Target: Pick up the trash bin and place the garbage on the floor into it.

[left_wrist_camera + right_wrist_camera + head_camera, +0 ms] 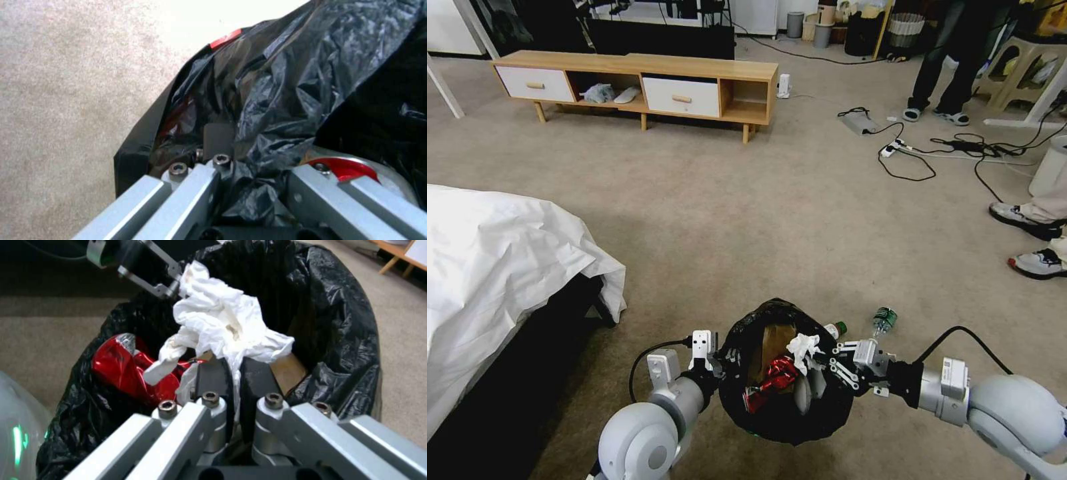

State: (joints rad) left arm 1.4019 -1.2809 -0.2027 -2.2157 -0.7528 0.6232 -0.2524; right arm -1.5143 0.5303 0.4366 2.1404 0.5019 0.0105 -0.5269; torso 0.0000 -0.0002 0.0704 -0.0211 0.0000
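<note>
- While the trash bin (787,373) is hanging between the two arms right in front of the robot, the left gripper (712,360) is sitting on its near-left rim, and from the left wrist view its fingers (218,136) are looking clamped on the black bag liner, one pad inside and the bag bunching up between them.
- On the opposite side, the right gripper (233,373) is reaching over the rim with its fingers pinching together on a white tissue (222,320), which is dangling just above the bin's opening, so I'm guessing this piece is about to be dropped in.
- Already lying inside: a crushed red can (774,379), a brown paper bag (774,340) and something pale beside them, so a good chunk of the job is looking done.
- Still waiting on the floor (760,220) just beyond the bin are two bottles (884,320), one peeking out right at the rim, the other a bit further off to the right. Those are what's left, as far as I'm seeing.
- Hard to call: whether the bin is lifting clear of the carpet or resting on it, since its bottom is hiding under the bag. The bin's lower contents are also buried, and I'm not spotting any red wrapper apart from the can.
- Further out, cables (934,150) and a wooden cabinet (640,87) are just sitting there, not part of this.
</note>
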